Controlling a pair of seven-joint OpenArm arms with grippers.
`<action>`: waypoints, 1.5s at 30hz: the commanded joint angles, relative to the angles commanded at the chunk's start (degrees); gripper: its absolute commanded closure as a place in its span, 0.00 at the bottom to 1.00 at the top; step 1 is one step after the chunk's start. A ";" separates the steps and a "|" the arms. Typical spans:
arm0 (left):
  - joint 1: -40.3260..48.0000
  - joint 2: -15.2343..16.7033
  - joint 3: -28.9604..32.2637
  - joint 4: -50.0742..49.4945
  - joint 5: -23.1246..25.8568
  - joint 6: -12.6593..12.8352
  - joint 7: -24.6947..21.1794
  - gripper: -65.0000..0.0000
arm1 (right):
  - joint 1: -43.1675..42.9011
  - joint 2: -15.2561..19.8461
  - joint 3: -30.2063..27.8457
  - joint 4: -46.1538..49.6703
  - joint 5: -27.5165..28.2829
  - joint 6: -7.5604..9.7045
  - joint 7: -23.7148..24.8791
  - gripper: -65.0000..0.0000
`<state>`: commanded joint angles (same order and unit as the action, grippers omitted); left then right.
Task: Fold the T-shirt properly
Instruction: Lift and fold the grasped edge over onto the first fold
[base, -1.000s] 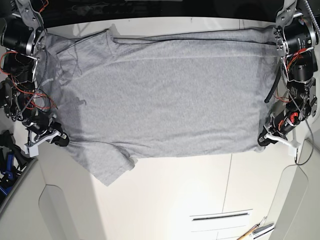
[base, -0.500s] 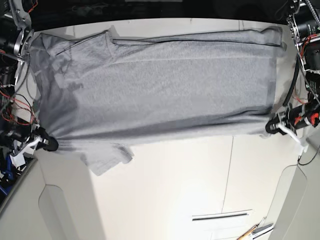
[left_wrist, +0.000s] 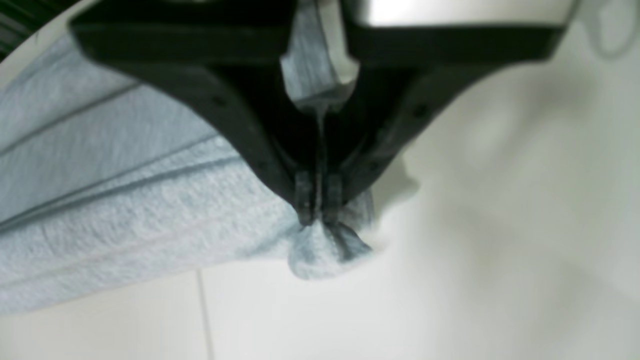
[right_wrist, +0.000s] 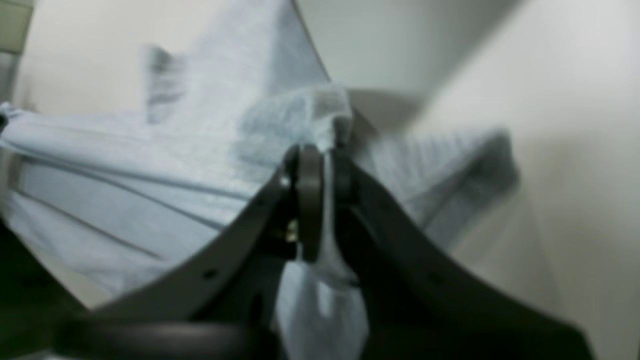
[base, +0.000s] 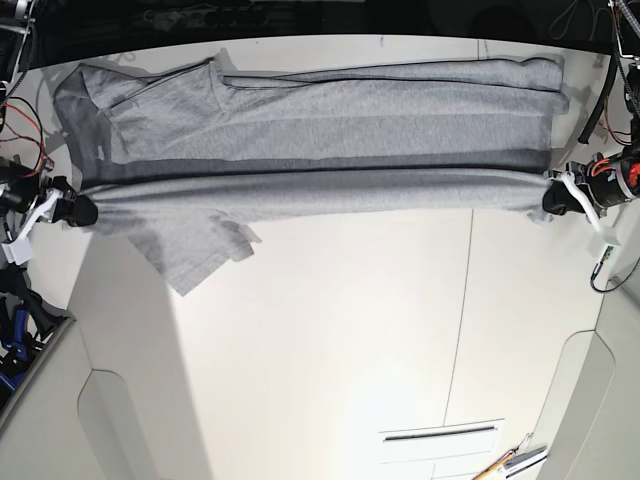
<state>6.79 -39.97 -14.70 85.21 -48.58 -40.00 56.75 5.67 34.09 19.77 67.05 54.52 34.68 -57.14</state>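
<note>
Two jaws clamped on T-shirt (base: 330, 100) edge, left gripper (base: 556, 197), right gripper (base: 78, 210), fabric stretched taut between

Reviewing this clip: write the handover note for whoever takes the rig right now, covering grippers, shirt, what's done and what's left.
Left gripper: shut on a bunched corner of the large heather-grey cotton T-shirt.
Right gripper: shut on the opposite corner, near the sleeve.
T-shirt: spread across the far side of the white table; its near edge is lifted and stretched taut between both grippers, one sleeve hanging loose below.
Done: both corners gripped, edge raised for the first lengthwise fold.
Left: lay that edge over the far half, release, tuck the sleeves, fold crosswise.
</note>
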 joint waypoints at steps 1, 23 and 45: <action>0.48 0.04 0.00 0.00 -0.02 0.00 -0.39 1.00 | -1.36 -0.02 0.00 -0.04 -0.90 -0.20 0.85 1.00; 1.14 5.09 0.00 0.02 0.39 0.00 -4.26 1.00 | 8.94 -13.68 -0.94 -0.02 -19.52 -0.61 16.70 0.47; 1.18 6.32 0.00 0.02 3.02 0.00 -4.00 1.00 | 9.03 -18.53 2.73 -0.09 -24.55 -1.92 19.54 0.47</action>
<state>7.97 -33.65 -14.70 85.23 -45.56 -40.00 52.75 14.70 15.55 22.50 66.96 29.98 32.75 -37.60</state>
